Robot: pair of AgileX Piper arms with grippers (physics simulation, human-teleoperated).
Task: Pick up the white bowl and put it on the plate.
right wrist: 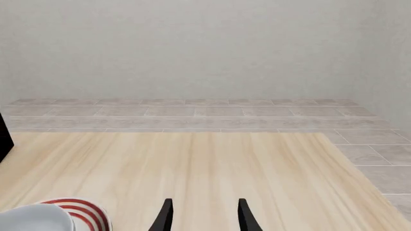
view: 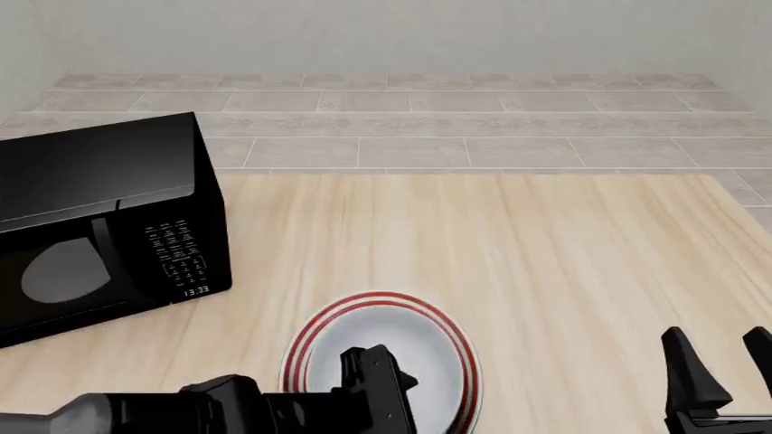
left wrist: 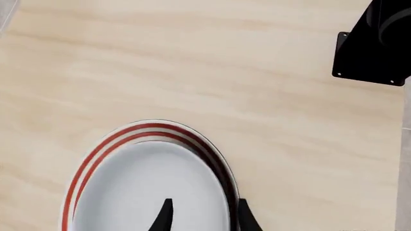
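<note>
The two black fingers of my left gripper [left wrist: 205, 200] are spread, one inside the large, deep, glossy white bowl [left wrist: 147, 187] and the other just outside its wall, so they straddle the rim rather than pinch it. I cannot tell whether either finger touches the bowl.

The bowl sits on the flat round white plate with three thin red rings [left wrist: 122, 137]. It covers most of the plate, so only the ringed rim shows, beyond my fingertips. Bowl and plate lie directly under this gripper on the pale wooden table [left wrist: 257, 72].

My right gripper [right wrist: 205, 200] is also spread and holds nothing. It hangs over bare wood, well apart from the bowl and plate, which lie off to its left and a little ahead of it.

A black microwave oven with a keypad and lit clock [view: 97, 226] stands on the table ahead of my left gripper and to its left. Past the table's far edge, a grey tiled floor [right wrist: 192, 113] runs to a plain pale wall [right wrist: 192, 48].
</note>
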